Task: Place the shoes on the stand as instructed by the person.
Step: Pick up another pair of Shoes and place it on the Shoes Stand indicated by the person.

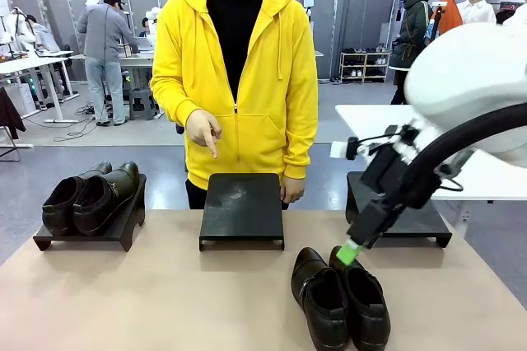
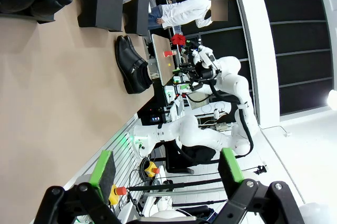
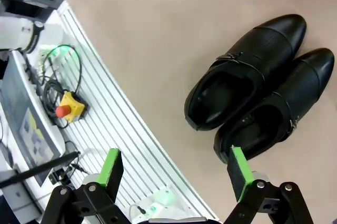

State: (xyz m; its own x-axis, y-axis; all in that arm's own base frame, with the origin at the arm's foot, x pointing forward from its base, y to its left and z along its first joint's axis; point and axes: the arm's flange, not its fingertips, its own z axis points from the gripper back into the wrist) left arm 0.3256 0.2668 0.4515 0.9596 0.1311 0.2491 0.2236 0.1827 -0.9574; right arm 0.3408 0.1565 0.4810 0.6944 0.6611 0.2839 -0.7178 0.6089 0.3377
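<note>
Front view: the person's hand [image 1: 203, 130] points down at the middle stand [image 1: 241, 207]. The loose shoes [image 1: 339, 297] lie on the counter [image 1: 148, 301] just below my right jaws — released, empty. The right stand [image 1: 399, 217] crowds my arm.

Left wrist view: left jaws released, nothing between them.

Right wrist view: the shoes touch side by side — I'd pinch both inner collars together.

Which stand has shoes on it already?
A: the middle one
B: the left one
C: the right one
B: a pair of shoes sits on the left stand, while the middle stand is bare and the other pair lies on the table.
</note>
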